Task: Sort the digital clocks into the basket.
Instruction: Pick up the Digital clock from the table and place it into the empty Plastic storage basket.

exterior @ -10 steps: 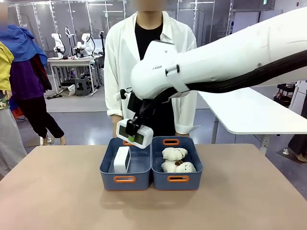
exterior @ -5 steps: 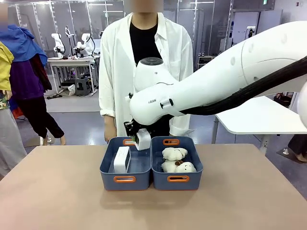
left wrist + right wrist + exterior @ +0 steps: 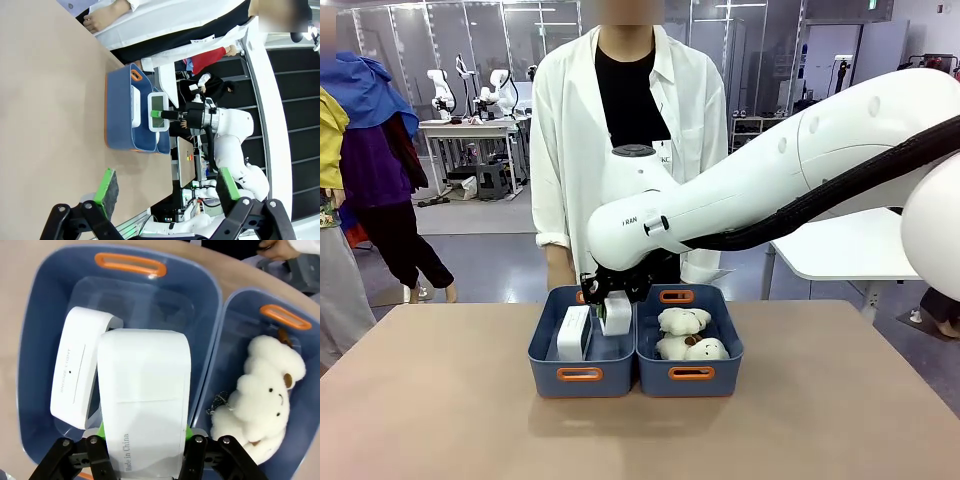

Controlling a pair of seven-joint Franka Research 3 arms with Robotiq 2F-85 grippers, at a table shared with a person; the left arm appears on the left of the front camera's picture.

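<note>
We see white rounded clock (image 3: 144, 400), plain back printed "Made in China", between right claw (image 3: 144, 437) fingers — pinched, over left blue basket (image 3: 582, 362). Second clock (image 3: 80, 372) on edge in basket, just beside held one. Left claw (image 3: 165, 192) spread wide, nothing held.

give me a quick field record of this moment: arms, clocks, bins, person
right gripper: shut on second clock, lowered into left bin
left gripper: open, holding nothing, off to the side above the table
first clock: resting in left bin, on its edge
right bin: holds plush toys
person: standing behind the bins, white coat
</note>
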